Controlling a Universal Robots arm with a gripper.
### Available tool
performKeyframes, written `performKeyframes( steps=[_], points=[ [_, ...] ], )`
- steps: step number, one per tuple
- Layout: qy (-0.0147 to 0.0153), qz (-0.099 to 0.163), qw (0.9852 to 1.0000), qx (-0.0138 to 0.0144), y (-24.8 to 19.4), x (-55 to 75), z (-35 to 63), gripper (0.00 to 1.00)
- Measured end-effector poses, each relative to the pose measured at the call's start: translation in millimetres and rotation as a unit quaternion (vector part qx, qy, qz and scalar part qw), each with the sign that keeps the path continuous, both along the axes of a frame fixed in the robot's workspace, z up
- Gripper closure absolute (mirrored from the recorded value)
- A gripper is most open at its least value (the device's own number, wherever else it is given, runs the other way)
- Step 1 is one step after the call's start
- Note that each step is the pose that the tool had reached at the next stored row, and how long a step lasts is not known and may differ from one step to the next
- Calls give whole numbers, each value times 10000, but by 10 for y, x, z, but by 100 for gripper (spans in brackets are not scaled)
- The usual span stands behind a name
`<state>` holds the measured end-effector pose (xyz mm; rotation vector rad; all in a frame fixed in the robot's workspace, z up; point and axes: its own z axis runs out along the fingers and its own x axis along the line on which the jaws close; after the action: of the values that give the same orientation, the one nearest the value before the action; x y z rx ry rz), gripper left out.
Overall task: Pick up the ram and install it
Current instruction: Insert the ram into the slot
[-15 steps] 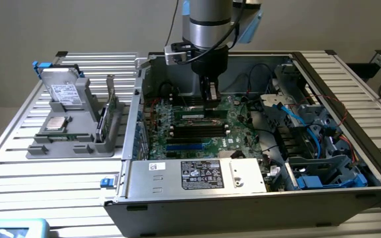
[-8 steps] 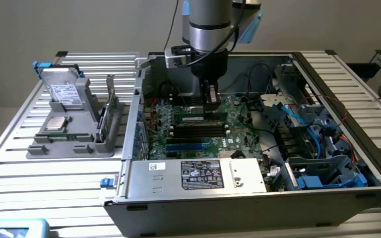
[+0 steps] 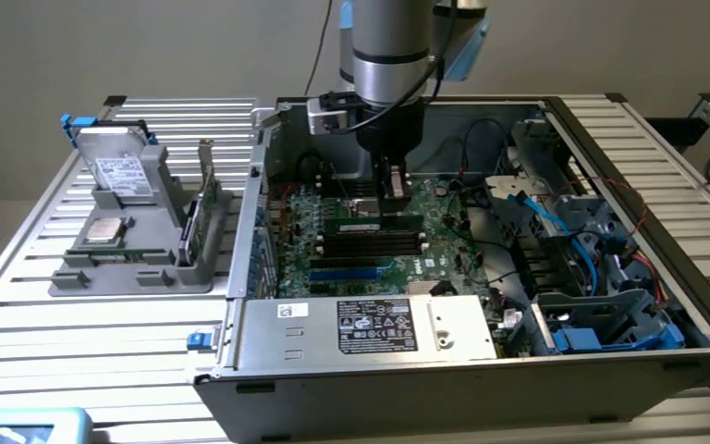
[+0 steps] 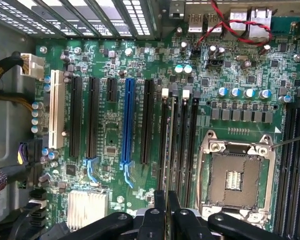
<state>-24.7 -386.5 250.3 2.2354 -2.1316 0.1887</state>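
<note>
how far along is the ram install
Done: the ram is picked up and already inside the case, down at the motherboard's memory slots. In hand: the gripper is shut on it from above. Left: seating it; full insertion cannot be told.

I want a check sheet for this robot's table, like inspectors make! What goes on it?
Surface: silver slatted metal table, holding an open grey computer case.
Job's things: thin green ram stick with a white label stands at the black memory slots.
Clutter: grey plastic tray with a square silver processor chip and an upright green card.
Grippers: black pincer closed on the ram stick's top.
Cables: blue cables inside the case; black cable along the arm.
Surroundings: plain beige wall.
</note>
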Motion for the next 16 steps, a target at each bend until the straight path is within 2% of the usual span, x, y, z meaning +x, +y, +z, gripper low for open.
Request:
performKeyframes(
  steps=[2, 16],
  points=[
    [0, 0, 10000, -5, -21, 0, -6, 86],
    [-3, 0, 10000, -16, -57, 0, -104, 86]
  ],
)
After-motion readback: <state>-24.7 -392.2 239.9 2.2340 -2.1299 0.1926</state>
